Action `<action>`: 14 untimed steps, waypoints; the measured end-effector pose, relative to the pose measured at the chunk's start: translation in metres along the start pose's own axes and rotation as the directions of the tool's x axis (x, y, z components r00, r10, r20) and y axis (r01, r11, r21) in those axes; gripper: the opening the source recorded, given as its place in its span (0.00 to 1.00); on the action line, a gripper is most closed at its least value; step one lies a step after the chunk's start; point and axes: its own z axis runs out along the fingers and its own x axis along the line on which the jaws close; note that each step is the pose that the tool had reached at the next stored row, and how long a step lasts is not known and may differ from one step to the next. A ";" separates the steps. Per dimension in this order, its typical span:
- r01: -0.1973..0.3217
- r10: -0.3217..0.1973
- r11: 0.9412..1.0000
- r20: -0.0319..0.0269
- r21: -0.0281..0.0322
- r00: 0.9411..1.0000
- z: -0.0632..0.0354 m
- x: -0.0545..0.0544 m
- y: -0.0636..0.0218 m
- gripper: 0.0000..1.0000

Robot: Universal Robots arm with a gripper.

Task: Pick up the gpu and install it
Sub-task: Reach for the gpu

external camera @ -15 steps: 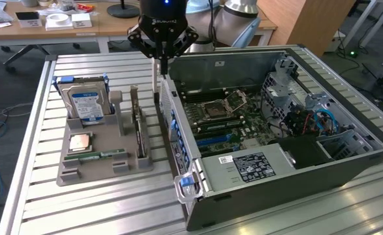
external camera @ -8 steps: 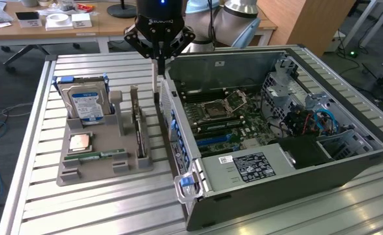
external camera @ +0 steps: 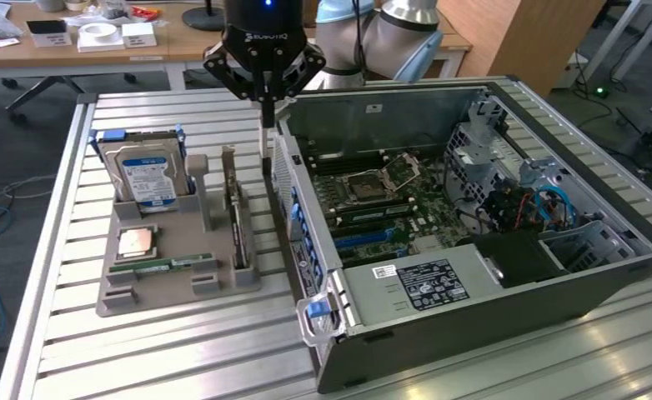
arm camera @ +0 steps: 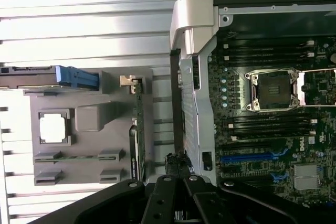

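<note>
While the gpu (external camera: 235, 218) stands on edge in the holder (external camera: 159, 287), the gripper (external camera: 266, 157) hangs just beside it, jaws pressed together on nothing. The card looks light and stiff but fragile, so I would pinch its flat faces at the top edge.

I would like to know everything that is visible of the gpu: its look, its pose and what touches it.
The gpu is a thin flat card, dark, with a green circuit-board edge in the wrist view. It stands upright on its long edge in a slot of the grey holder, on the side nearest the computer case. Only the holder seems to touch it. The gripper, fingers shut, hangs just beside it, not touching.
</note>
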 end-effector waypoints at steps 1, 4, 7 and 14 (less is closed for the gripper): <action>0.000 0.000 1.000 0.000 0.000 1.000 0.0000 0.001 -0.0001 0.11; 0.000 0.000 1.000 0.000 0.000 1.000 -0.0001 0.004 -0.0002 0.11; 0.000 0.000 1.000 0.000 0.000 1.000 -0.0001 0.004 -0.0002 0.11; 0.000 0.000 1.000 0.000 0.000 1.000 -0.0001 0.006 -0.0004 0.11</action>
